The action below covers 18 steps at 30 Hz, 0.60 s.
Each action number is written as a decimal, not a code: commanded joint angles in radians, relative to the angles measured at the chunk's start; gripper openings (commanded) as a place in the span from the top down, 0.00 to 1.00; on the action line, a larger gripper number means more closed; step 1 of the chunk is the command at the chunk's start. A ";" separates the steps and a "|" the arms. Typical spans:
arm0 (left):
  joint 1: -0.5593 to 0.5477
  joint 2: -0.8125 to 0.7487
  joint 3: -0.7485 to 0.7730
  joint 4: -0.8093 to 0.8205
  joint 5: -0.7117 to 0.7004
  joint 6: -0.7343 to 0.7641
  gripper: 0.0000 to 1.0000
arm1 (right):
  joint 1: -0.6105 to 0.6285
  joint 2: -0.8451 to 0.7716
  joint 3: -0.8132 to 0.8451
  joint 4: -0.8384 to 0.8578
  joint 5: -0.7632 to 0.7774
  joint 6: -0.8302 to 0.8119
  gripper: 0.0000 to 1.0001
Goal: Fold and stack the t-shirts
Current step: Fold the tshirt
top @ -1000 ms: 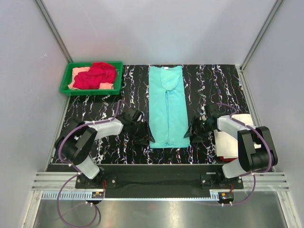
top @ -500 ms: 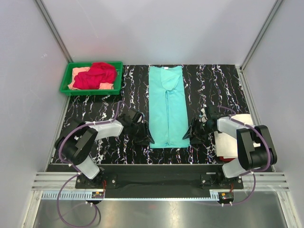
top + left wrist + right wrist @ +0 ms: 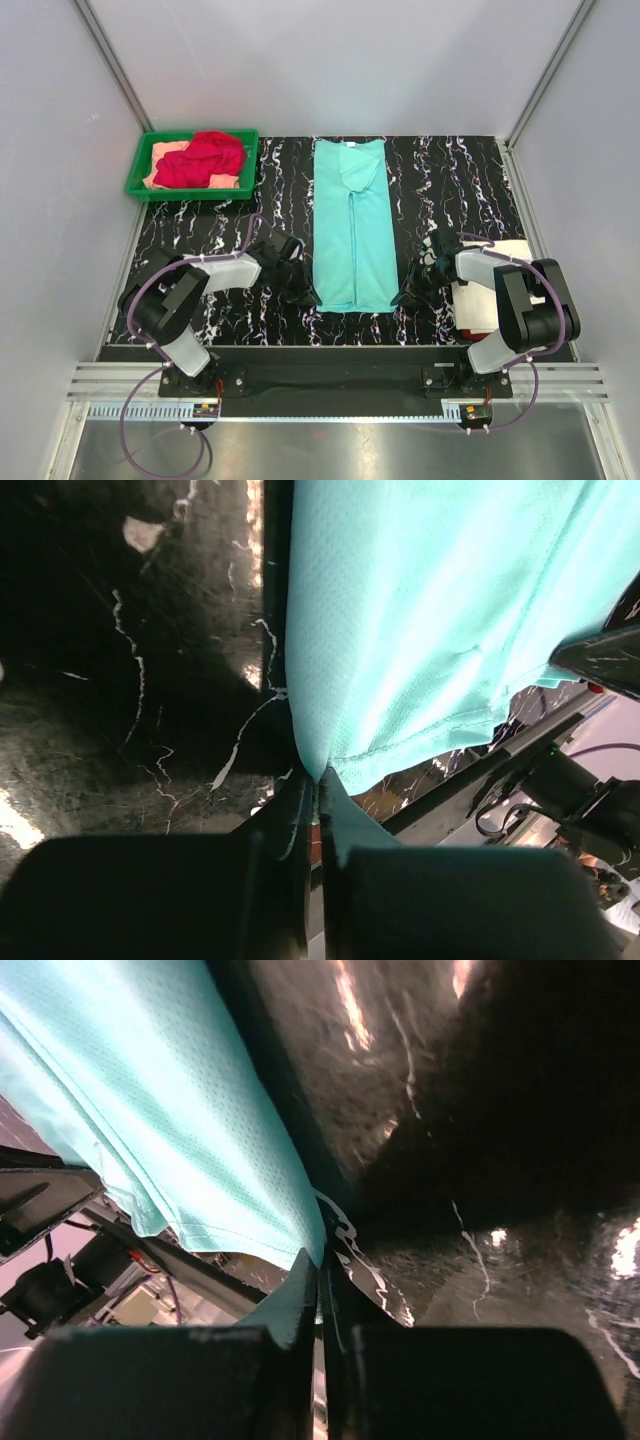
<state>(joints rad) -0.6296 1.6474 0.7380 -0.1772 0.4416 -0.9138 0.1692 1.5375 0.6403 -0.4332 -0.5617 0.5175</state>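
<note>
A mint-teal t-shirt (image 3: 352,225), folded into a long narrow strip, lies down the middle of the black marbled table. My left gripper (image 3: 308,293) is shut on its near left hem corner; in the left wrist view the teal cloth (image 3: 400,630) runs into the pinched jaws of that gripper (image 3: 318,790). My right gripper (image 3: 404,293) is shut on the near right hem corner, and the right wrist view shows the cloth (image 3: 170,1120) caught at the jaw tips of the right gripper (image 3: 319,1265). A red t-shirt (image 3: 200,158) lies on a peach one (image 3: 166,153) in the tray.
The green plastic tray (image 3: 140,186) stands at the far left corner of the table (image 3: 220,230). A folded cream-white shirt over something red (image 3: 490,300) lies under the right arm at the table's right edge. Grey walls close in the left, right and back.
Both grippers moved in to the shirt's near hem corners and closed on them. The hem edge has drawn in slightly and narrowed.
</note>
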 commanded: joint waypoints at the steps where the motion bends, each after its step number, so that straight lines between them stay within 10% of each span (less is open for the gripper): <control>1: -0.010 0.009 -0.040 -0.062 -0.087 0.038 1.00 | 0.000 0.010 -0.027 -0.007 -0.012 0.019 1.00; 18: -0.180 -0.359 -0.151 -0.217 -0.138 -0.128 1.00 | 0.187 -0.438 -0.171 -0.180 -0.026 0.283 1.00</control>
<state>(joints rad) -0.8062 1.3403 0.5667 -0.3489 0.3420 -1.0054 0.3462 1.1542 0.4927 -0.5678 -0.5694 0.7315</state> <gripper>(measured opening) 0.021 0.014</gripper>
